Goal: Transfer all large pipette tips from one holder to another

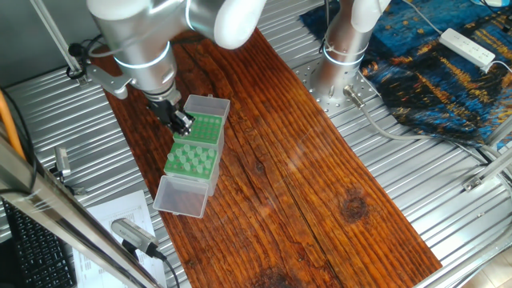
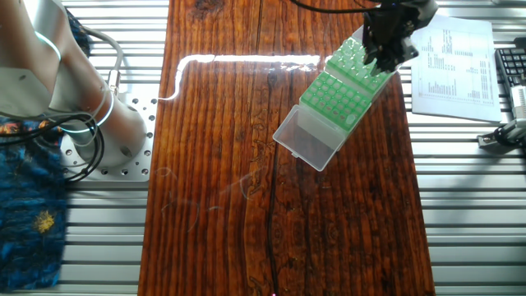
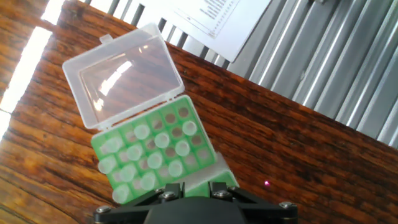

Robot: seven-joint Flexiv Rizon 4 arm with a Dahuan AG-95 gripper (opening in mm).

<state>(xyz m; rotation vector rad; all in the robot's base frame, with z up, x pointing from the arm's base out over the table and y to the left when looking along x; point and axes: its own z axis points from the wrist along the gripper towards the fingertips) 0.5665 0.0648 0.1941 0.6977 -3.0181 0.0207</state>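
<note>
Hovering over the racks, hand [image 1: 182,122] grip state unclear; most large pipette tips [image 3: 149,158] sit in one rack [image 3: 118,177], so transfer looks barely begun.

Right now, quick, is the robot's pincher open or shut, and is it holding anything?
Gripper: cannot be told. Its jaws are only partly in view; it hangs over the green pipette tip racks, and no tip can be seen in it.

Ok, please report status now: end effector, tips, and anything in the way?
End effector low over the green racks, grip state unclear. Pipette tips standing in one rack, many holes open. Clear lids folded back, nothing blocking.
</note>
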